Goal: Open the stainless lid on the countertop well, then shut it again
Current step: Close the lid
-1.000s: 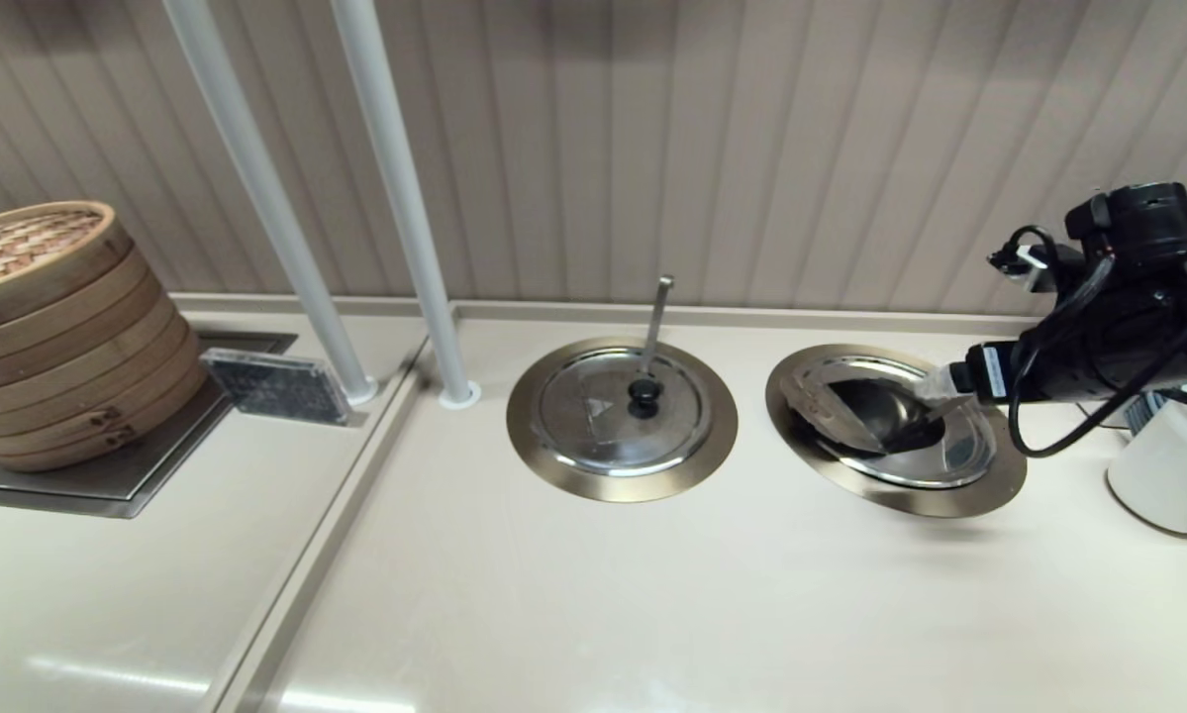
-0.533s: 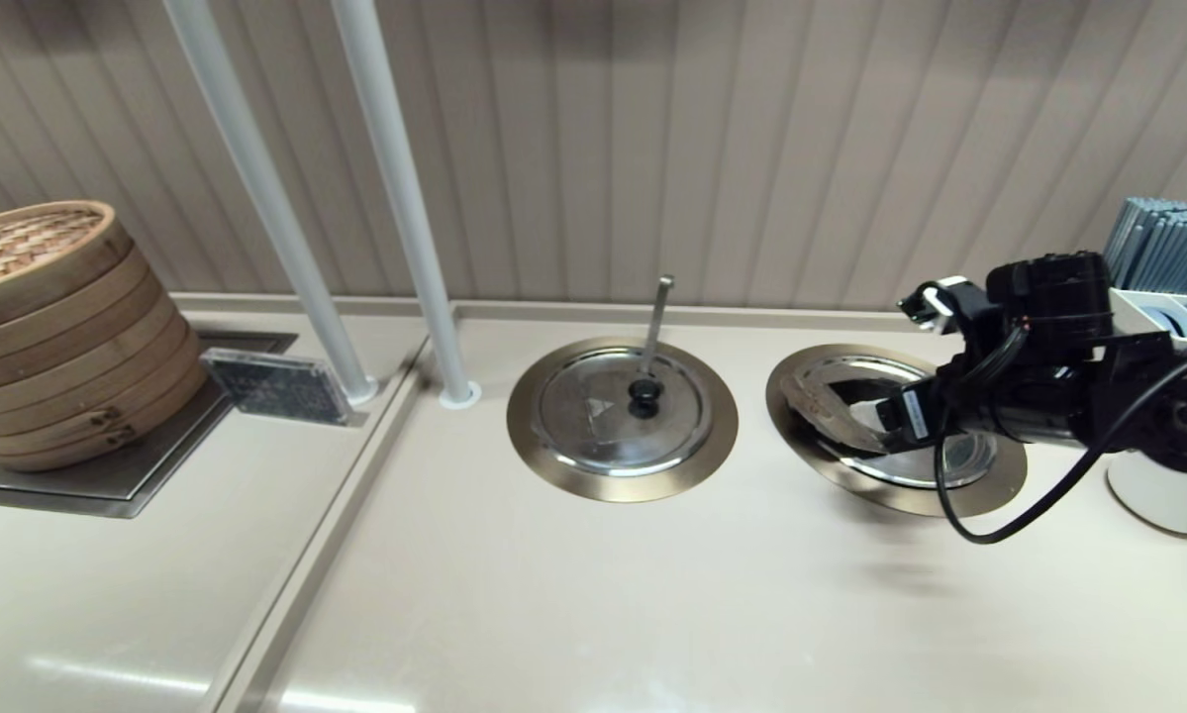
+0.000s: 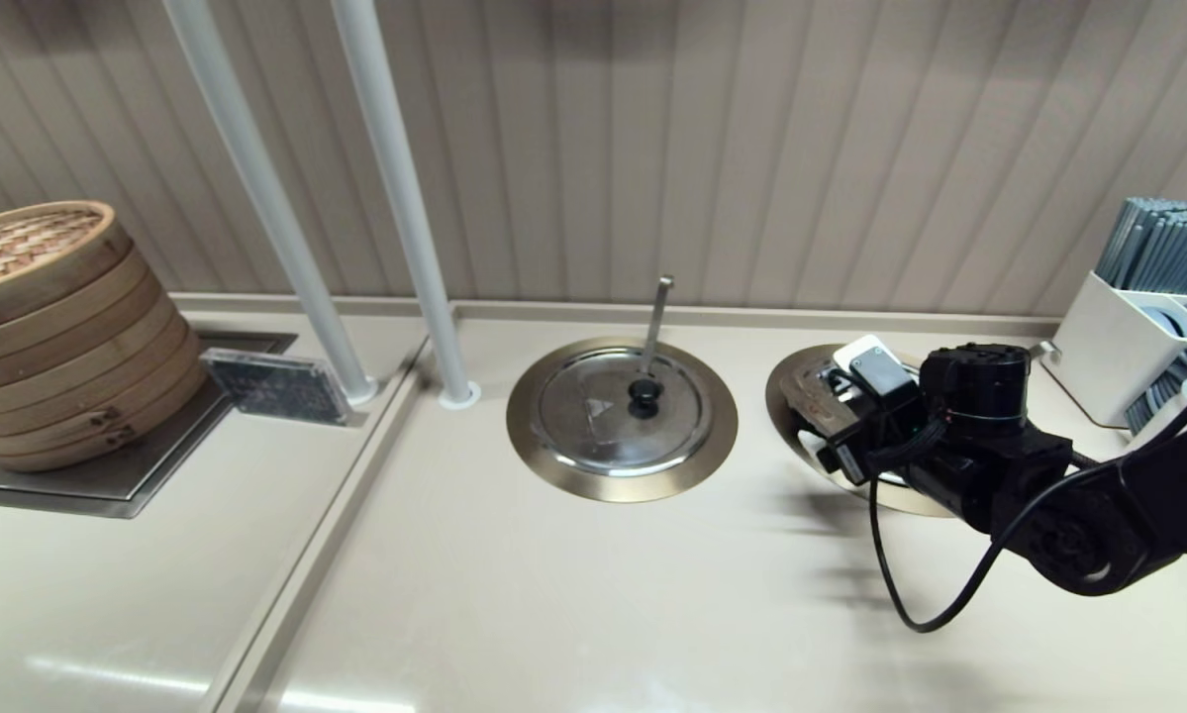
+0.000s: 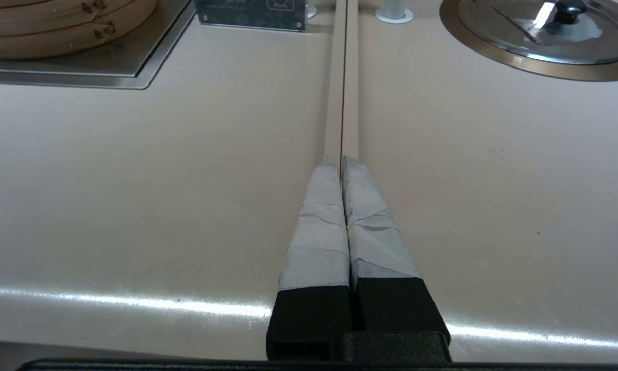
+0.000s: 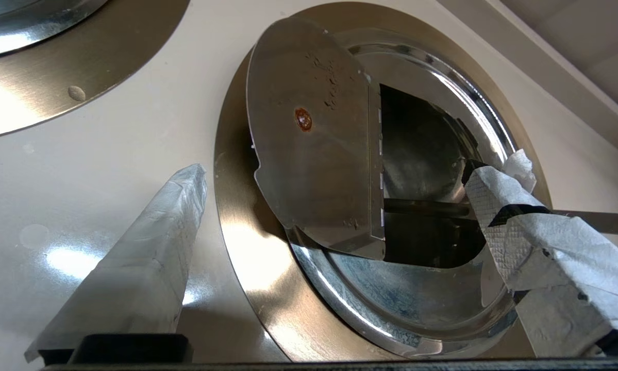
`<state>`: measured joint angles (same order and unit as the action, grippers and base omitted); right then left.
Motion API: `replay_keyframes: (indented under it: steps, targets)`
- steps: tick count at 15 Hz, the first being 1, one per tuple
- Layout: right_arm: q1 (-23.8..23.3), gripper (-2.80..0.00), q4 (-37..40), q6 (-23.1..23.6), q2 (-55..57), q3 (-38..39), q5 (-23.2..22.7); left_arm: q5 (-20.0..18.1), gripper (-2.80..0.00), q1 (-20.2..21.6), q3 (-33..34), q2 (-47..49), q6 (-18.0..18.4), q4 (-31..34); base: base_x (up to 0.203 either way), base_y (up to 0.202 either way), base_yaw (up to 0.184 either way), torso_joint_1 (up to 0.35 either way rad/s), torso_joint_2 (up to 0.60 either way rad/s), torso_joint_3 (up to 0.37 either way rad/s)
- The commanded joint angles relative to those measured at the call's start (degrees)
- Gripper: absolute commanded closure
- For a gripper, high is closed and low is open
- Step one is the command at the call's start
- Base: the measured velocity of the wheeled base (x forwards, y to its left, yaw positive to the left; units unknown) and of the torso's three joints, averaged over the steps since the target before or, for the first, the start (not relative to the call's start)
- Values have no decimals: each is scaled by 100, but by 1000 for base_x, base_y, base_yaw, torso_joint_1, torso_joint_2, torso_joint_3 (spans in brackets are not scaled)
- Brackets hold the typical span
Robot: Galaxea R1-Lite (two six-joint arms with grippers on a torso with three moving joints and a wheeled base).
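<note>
The stainless lid is hinged, and its flap [image 5: 309, 139] lies folded back, dull underside up, over the left side of the countertop well's bronze-gold ring [image 5: 247, 247]. The lid's fixed half [image 5: 417, 304] still covers part of the well, and the dark opening [image 5: 422, 154] shows between them. The ladle handle [image 5: 597, 221] crosses the opening. The knob and triangle mark are hidden. My right gripper [image 5: 334, 170] hovers open above the flap, touching nothing; in the head view the right gripper [image 3: 839, 401] hides most of the well ring [image 3: 786, 396]. My left gripper [image 4: 341, 161] is shut, parked over the counter seam.
The twin lid [image 3: 603, 416] with its black knob and upright ladle handle sits shut to the left. Two white poles [image 3: 395, 198] rise to the left of it. Stacked bamboo steamers [image 3: 49, 327] stand far left, and a white caddy [image 3: 1108, 347] of grey utensils stands at the right.
My right arm has swung down and leftward from the back right, ending low over the right well. The flap stays folded open. The left arm has not moved.
</note>
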<state>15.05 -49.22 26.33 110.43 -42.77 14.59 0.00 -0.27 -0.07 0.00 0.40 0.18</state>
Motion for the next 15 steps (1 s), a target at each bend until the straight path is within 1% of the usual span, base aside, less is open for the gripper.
replay_keyframes:
  steps: [1, 2, 5, 8, 15]
  targets:
    - [135, -280, -216, 137, 153, 119, 286, 0, 0, 0, -1, 0, 4, -1, 0, 0, 0, 0, 0, 0]
    - [142, -280, -238, 172, 248, 111, 386, 0, 0, 0, -1, 0, 0, -1, 0, 0, 0, 0, 0, 0]
    - [86, -280, -482, 197, 445, 48, 454, 0, 0, 0, -1, 0, 4, -1, 0, 0, 0, 0, 0, 0]
    - [6, -280, -549, 197, 532, -88, 597, 0, 0, 0, -1, 0, 4, -1, 0, 0, 0, 0, 0, 0]
    - [-290, -280, -689, 197, 480, -355, 624, 0, 0, 0, -1, 0, -5, -1, 0, 0, 0, 0, 0, 0]
